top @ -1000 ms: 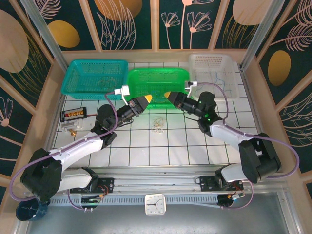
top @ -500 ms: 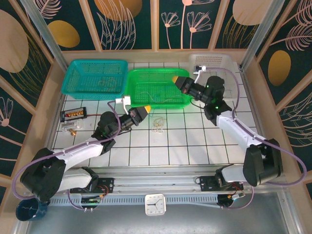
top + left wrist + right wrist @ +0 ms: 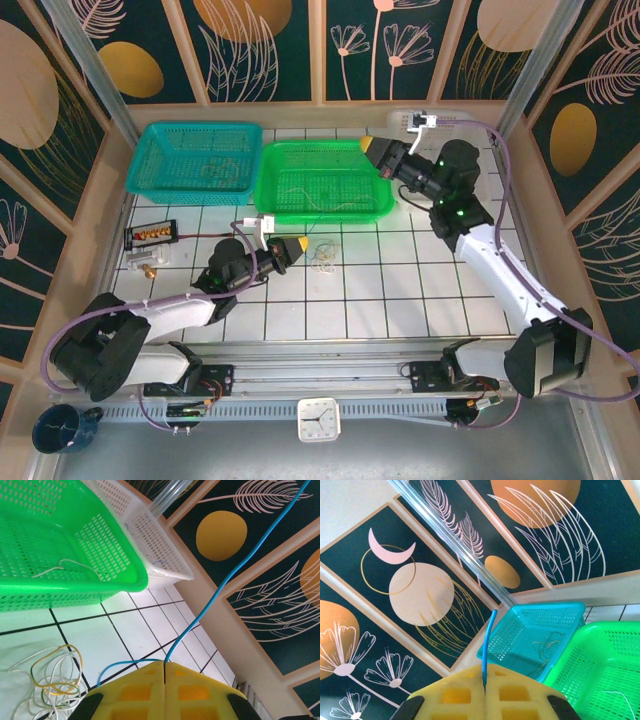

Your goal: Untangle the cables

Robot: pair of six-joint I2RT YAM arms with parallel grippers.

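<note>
The left jaws, low over the desk, are pressed together on the blue cable, which climbs away toward 1 o'clock. Just at their 3 o'clock lies a loose clump of yellowish and pale cables. At its 1 o'clock, above the green basket, the right jaws also clamp the blue cable.

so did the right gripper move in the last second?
Yes. Right gripper went from the green basket's near rim to its far right corner.
</note>
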